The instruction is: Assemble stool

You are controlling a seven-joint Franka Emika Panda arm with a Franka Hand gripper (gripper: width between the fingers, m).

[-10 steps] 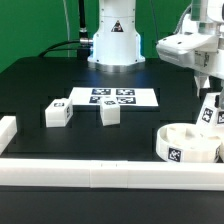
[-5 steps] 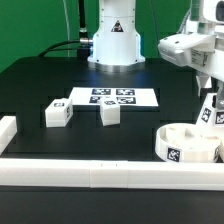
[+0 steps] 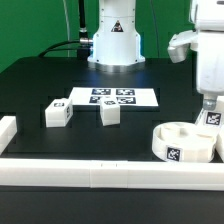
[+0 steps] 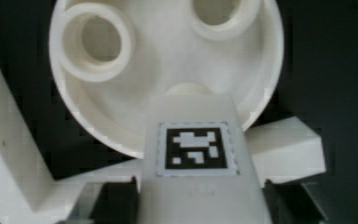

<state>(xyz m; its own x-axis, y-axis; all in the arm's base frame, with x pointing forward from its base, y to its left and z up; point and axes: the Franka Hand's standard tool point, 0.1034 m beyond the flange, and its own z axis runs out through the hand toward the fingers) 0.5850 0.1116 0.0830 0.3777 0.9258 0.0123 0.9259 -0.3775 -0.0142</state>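
Stool seat (image 3: pixel 183 146), a thick white ring with a black-and-white tag on its side, sits at the near corner of the table (image 3: pixel 40 85) on the exterior view's right, close against the front rail (image 3: pixel 100 172). Directly over its far rim you have one leg (image 3: pixel 212 118), a small white block with a tag facing the camera. The gripper (image 3: pixel 208 106) holds it from above, jaws drawn in narrow and clamped on the block's sides. A moment ago the arm leaned and this leg hung tilted. Now the wrist stands square, and the leg is upright and about as high as before, at the seat's edge. You cannot tell from either view whether leg and seat touch. In the wrist view the tagged leg fills the foreground, and beyond it lies the seat's upward face with two round holes (image 4: pixel 91 40). The turning of the hand suggests the leg is being screwed into a third hole, under its end, and no leg looks fully joined to the seat yet. Further out, two loose legs (image 3: pixel 57 113) lie where they were, toward the table's middle, just in front of the marker board (image 3: pixel 112 97).
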